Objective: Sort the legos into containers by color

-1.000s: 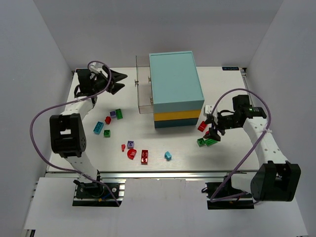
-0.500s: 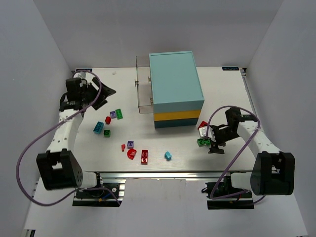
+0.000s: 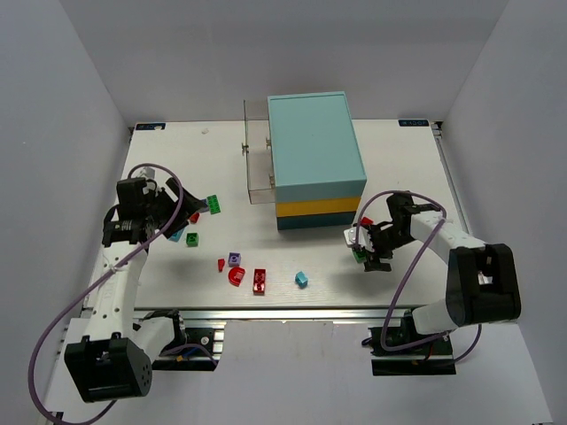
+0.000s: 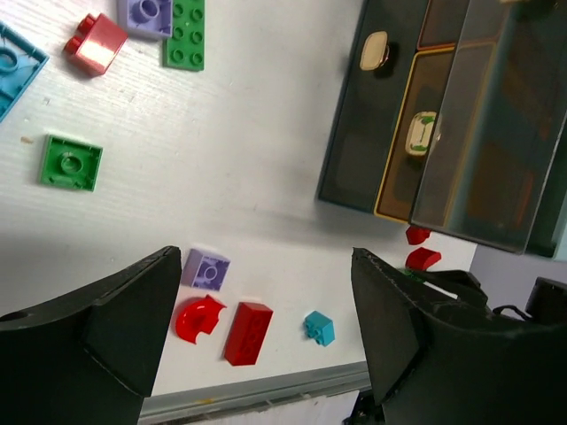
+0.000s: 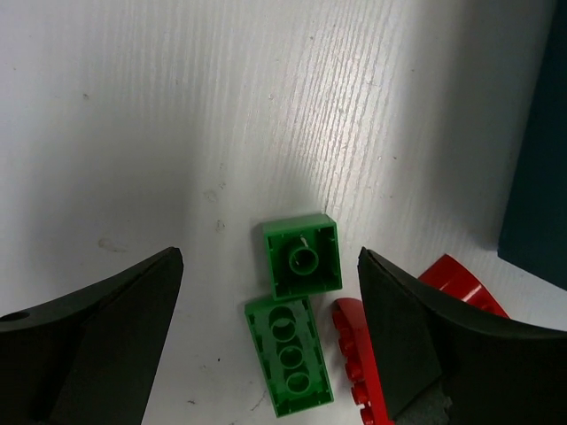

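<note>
Top external: dark label [image 3: 414, 123] on table [image 3: 399, 164] edge beyond cabinet [image 3: 314, 142], print unreadable.

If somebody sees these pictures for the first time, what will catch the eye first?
The big cabinet in teal and yellow layers, mid-table, with one clear drawer pulled out on its left. Then the small colored legos scattered on the near-left table, and the open right tool poised over two green bricks near its right corner.

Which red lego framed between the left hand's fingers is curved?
The arch-shaped red lego, just below the purple brick; the red brick beside it is straight-sided.
</note>
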`<action>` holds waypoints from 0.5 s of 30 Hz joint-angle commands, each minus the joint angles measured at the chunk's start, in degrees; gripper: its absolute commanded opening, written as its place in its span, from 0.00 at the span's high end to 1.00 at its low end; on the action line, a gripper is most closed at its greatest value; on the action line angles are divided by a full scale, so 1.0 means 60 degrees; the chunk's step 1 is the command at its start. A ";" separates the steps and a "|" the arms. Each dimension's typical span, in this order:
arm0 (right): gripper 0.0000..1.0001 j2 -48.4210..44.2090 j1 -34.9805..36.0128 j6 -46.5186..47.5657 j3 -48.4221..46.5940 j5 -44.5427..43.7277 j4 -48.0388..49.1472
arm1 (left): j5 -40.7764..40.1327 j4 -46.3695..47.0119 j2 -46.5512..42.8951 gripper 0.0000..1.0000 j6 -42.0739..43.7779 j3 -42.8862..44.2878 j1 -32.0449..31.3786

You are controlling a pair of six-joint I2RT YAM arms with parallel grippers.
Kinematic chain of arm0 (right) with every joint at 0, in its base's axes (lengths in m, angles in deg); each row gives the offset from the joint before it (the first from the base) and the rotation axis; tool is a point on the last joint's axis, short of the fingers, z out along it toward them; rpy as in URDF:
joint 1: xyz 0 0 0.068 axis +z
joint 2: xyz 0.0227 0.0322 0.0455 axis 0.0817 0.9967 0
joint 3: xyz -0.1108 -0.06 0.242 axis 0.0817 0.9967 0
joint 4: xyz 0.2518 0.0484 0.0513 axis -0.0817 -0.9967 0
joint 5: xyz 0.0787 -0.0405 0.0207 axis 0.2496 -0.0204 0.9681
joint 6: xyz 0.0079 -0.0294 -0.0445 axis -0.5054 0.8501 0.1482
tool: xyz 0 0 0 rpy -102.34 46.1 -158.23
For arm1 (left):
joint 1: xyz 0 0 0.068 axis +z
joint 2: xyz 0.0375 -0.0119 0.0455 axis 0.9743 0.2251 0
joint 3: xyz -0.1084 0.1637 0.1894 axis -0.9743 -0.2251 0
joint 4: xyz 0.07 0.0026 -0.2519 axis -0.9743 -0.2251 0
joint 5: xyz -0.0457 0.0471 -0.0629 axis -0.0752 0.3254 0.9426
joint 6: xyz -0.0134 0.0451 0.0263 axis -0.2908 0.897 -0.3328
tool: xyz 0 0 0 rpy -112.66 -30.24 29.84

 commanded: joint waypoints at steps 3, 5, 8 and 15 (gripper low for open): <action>0.17 0.0618 0.0397 -0.0324 -0.0425 -0.0365 0.0438 | -0.0232 -0.0579 -0.0678 0.12 0.0062 -0.0465 -0.0041; 0.20 0.0809 0.0485 -0.0441 -0.0426 -0.0511 0.0629 | -0.0261 -0.0667 -0.0810 0.12 0.0046 -0.0510 -0.0041; 0.25 0.0970 0.0588 -0.0514 -0.0455 -0.0615 0.0718 | -0.0320 -0.0799 -0.0840 0.12 0.0076 -0.0495 -0.0041; 0.64 0.1118 0.0691 -0.0427 -0.0703 -0.0732 0.0206 | -0.0335 -0.1121 -0.0972 0.12 0.0236 -0.0598 -0.0041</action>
